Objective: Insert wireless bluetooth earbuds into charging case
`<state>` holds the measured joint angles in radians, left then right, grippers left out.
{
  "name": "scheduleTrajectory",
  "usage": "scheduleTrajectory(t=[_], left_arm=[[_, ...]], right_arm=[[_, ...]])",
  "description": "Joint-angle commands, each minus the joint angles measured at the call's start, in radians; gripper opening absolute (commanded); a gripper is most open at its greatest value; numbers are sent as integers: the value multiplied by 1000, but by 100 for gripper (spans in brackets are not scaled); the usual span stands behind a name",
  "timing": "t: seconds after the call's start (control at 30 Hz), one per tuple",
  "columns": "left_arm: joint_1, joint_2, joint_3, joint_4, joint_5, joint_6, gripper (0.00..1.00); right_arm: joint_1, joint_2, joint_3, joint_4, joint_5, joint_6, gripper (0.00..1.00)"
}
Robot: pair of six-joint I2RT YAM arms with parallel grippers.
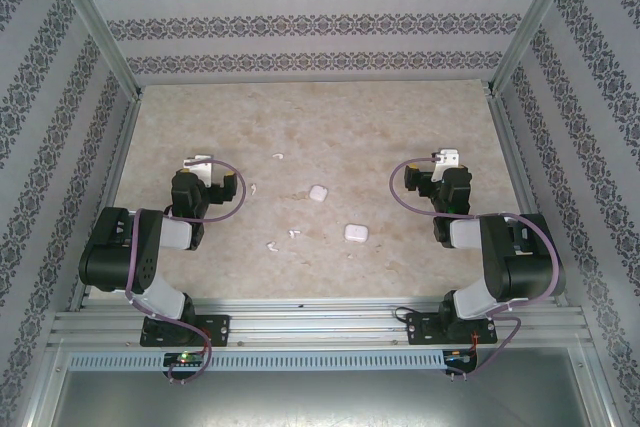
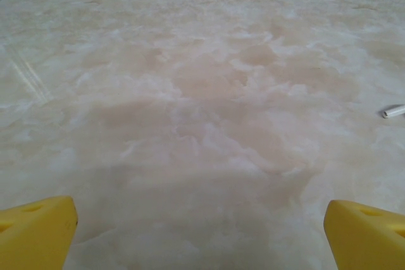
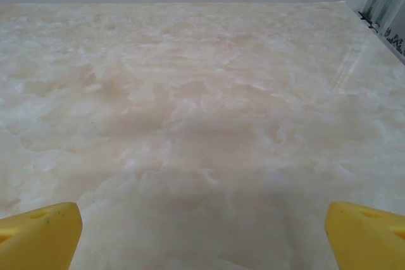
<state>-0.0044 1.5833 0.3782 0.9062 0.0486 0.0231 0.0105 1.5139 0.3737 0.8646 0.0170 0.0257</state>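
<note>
I count four earbuds (image 1: 279,157) (image 1: 254,188) (image 1: 271,245) (image 1: 294,234) loose on my overhead feed. Two charging cases (image 1: 318,193) (image 1: 355,233), both white. Two arms (image 1: 135,252) (image 1: 512,262). One table (image 1: 400,117).

Marbled beige surface (image 1: 400,127), patterned walls (image 1: 300,17) on three sides.
Two white cases near centre: far case (image 1: 319,193); near case (image 1: 355,233) to its right, apart from it. Lids open or closed: cannot tell.
Left arm (image 1: 130,247) and right arm (image 1: 510,257) folded, jaws toward the far wall, touching no item.
Four earbuds lie loose, left of the cases: far earbud (image 1: 279,157); second earbud (image 1: 254,188) just beside the left arm's wrist; third earbud (image 1: 271,245) and fourth earbud (image 1: 293,234) near each other, toward the bases.
</note>
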Motion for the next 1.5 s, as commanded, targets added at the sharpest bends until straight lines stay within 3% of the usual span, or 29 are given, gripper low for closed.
scheduleTrajectory(t=[0.0, 0.1, 0.27, 0.4, 0.47, 0.53, 0.73, 0.87, 1.0, 1.2, 1.47], left_arm=[[9, -9, 20, -1, -22, -22, 100], [10, -71, 66, -143, -42, -30, 100], [9, -183, 193, -473, -62, -86, 100], [9, -248, 246, -641, -97, -234, 100], [10, -277, 292, -761, -55, -247, 100], [9, -299, 337, -885, 57, -193, 100], [7, -344, 343, -1032, 217, -217, 100], [-39, -304, 372, -1151, 276, -244, 92], [-155, -259, 389, -1217, 236, -241, 89], [-316, -209, 408, -1208, 203, -247, 86], [-375, -164, 407, -1153, 218, -257, 86]], right_arm=[[1, -23, 21, -4, -51, -21, 98], [13, -85, 46, -102, -46, -31, 98], [31, -210, 202, -554, -1, 89, 98], [114, -253, 339, -905, 66, 147, 98], [163, -268, 385, -1037, 78, 172, 98], [210, -274, 427, -1167, 89, 240, 98], [398, -220, 503, -1458, 24, 499, 98], [528, -124, 546, -1567, 17, 631, 98], [599, -1, 606, -1614, -4, 694, 98], [644, 123, 669, -1624, -44, 723, 98], [656, 205, 714, -1629, -33, 723, 95]])
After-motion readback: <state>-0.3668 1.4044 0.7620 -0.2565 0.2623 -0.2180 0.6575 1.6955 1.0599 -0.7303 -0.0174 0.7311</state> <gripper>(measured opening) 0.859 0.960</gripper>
